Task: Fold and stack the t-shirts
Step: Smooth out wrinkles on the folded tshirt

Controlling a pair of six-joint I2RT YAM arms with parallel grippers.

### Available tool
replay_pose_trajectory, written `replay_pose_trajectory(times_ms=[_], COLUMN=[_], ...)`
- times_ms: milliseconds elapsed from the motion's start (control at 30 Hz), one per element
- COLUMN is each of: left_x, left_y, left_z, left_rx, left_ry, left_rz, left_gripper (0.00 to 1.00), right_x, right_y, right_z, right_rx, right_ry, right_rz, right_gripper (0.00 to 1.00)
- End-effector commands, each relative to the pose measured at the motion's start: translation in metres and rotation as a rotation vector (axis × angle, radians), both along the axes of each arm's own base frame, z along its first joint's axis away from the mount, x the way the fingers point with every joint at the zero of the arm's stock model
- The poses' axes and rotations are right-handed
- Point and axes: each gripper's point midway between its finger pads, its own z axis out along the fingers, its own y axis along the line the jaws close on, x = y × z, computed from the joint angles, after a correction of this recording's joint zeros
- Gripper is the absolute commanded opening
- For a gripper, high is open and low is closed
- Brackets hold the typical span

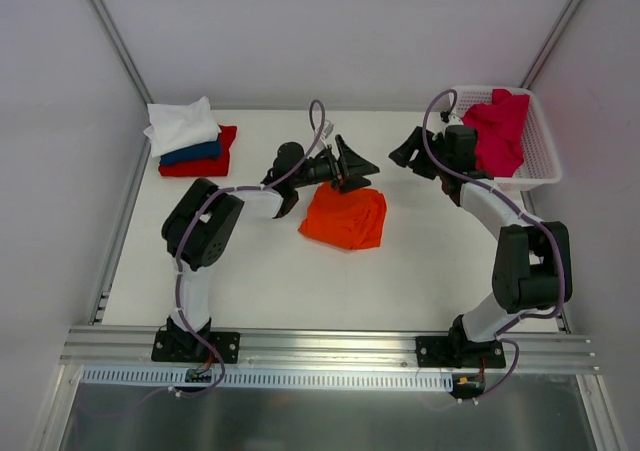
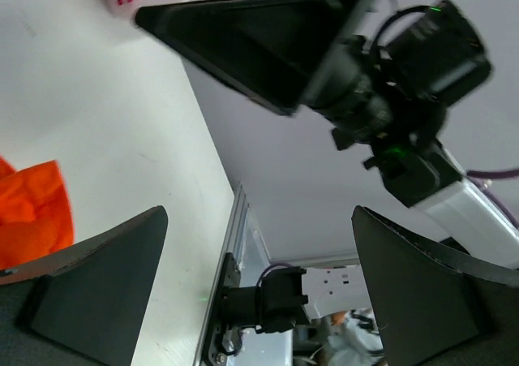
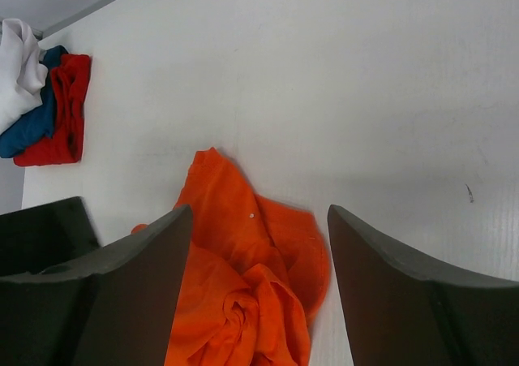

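One orange t-shirt (image 1: 343,218) is lying crumpled mid-frame on the desk (image 1: 280,281), waiting to be folded. The left tool (image 1: 358,166) and right tool (image 3: 258,212) are hovering near its upper edge, both spread and empty. The next move is likely calling for pinching its corners and spreading it flat.

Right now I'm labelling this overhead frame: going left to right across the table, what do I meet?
From the left: stack of folded t-shirts → orange t-shirt → right gripper → white basket holding the crimson-pink t-shirt.

No text, label, brand, number or sign can be read anywhere.
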Motion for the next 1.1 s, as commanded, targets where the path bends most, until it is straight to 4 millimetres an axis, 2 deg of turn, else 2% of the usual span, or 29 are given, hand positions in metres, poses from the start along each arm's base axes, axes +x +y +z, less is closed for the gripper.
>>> replay_pose_trajectory(times_ms=[0,33,67,233,300,333,433,467,500,533,667,733,800,900,933,1000,1033,1067], left_x=[-0.007,-0.007,-0.007,-0.007,-0.009,-0.010,-0.015,-0.020,-0.023,-0.028,-0.044,-0.055,-0.062,-0.067,-0.067,-0.068,-0.068,-0.069], left_y=[-0.011,-0.011,-0.013,-0.013,-0.013,-0.012,-0.011,-0.011,-0.011,-0.010,-0.011,-0.016,-0.020,-0.025,-0.027,-0.028,-0.028,-0.027], left_z=[-0.046,-0.052,-0.068,-0.088,-0.081,-0.065,-0.048,-0.024,-0.023,-0.005,0.008,0.000,-0.019,-0.045,-0.062,-0.074,-0.090,-0.096], left_rx=[-0.039,-0.047,-0.037,-0.029,-0.036,-0.048,0.006,0.005,0.039,0.036,0.024,0.024,0.029,-0.002,0.004,-0.006,0.010,0.009], left_ry=[0.098,0.101,0.131,0.159,0.149,0.114,0.059,0.009,0.026,-0.020,-0.030,-0.014,0.025,0.085,0.128,0.144,0.170,0.175], left_rz=[-0.041,-0.042,-0.043,-0.039,-0.041,-0.042,-0.044,-0.044,-0.044,-0.039,-0.037,-0.050,-0.053,-0.063,-0.065,-0.064,-0.062,-0.060], left_gripper=[0.99,0.99,0.99,0.99,0.99,0.99,0.99,0.99,0.99,0.99,0.99,0.99,0.99,0.99,0.99,0.99,0.99,0.99], right_x=[-0.002,-0.002,-0.003,-0.004,-0.005,-0.005,-0.006,-0.006,-0.006,-0.006,-0.007,-0.006,-0.006,-0.007,-0.008,-0.008,-0.008,-0.008], right_y=[0.000,0.000,0.000,-0.001,0.000,0.000,0.000,0.001,0.000,0.000,0.001,0.000,0.001,0.000,0.000,-0.001,-0.001,-0.002], right_z=[0.026,0.026,0.029,0.032,0.033,0.032,0.031,0.031,0.030,0.030,0.031,0.031,0.032,0.033,0.034,0.036,0.037,0.038], right_rx=[0.023,0.024,0.024,0.026,0.030,0.031,0.032,0.033,0.034,0.033,0.035,0.036,0.036,0.035,0.034,0.033,0.034,0.033], right_ry=[-0.063,-0.062,-0.069,-0.076,-0.077,-0.076,-0.073,-0.070,-0.068,-0.070,-0.071,-0.069,-0.073,-0.074,-0.078,-0.083,-0.084,-0.088], right_rz=[0.006,0.006,0.006,0.004,0.008,0.009,0.010,0.012,0.010,0.011,0.012,0.009,0.011,0.010,0.011,0.009,0.008,0.006], right_gripper=[0.71,0.71,0.71,0.71,0.71,0.71,0.71,0.71,0.71,0.71,0.71,0.71,0.71,0.71,0.71,0.71,0.71,0.71])
